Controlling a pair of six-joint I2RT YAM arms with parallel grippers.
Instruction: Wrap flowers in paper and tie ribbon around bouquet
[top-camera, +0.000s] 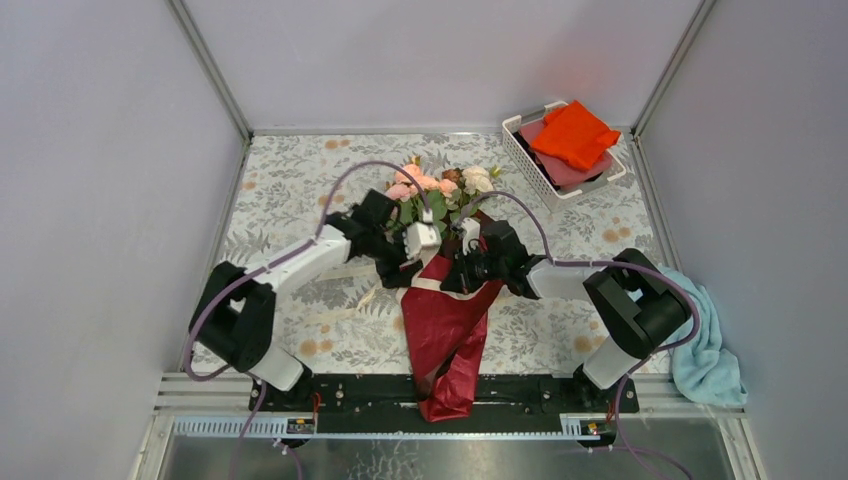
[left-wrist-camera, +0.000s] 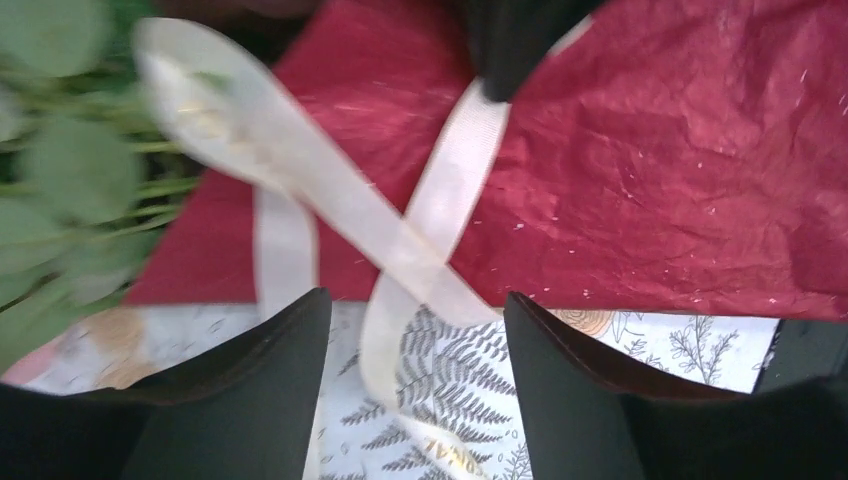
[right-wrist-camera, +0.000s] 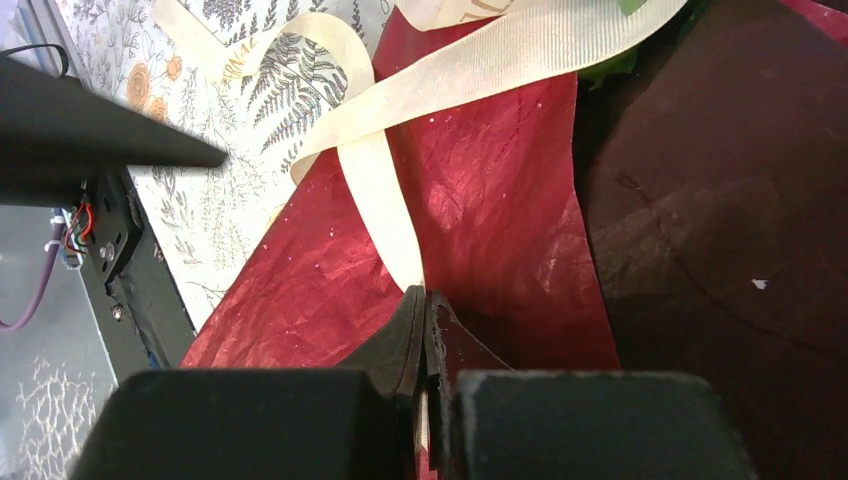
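right gripper (right-wrist-camera: 424, 300) pinches one end of the ribbon (right-wrist-camera: 385, 200) shut, over the red paper (right-wrist-camera: 480, 210) at the neck of the bouquet (top-camera: 450, 315). left gripper (left-wrist-camera: 415, 305) is spread, with the crossing strand lying in its gap and running along my approach. left arm is nearer, i judge.

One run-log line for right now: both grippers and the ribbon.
stage: tying ribbon | left gripper: open over crossed ribbon | right gripper: shut on ribbon | flowers: in paper cone

In the left wrist view the flowers (left-wrist-camera: 78, 172) are only a green blur, cut off at the left edge. The end of the ribbon (right-wrist-camera: 382, 200) vanishes between the closed tips of the right gripper (right-wrist-camera: 424, 298).
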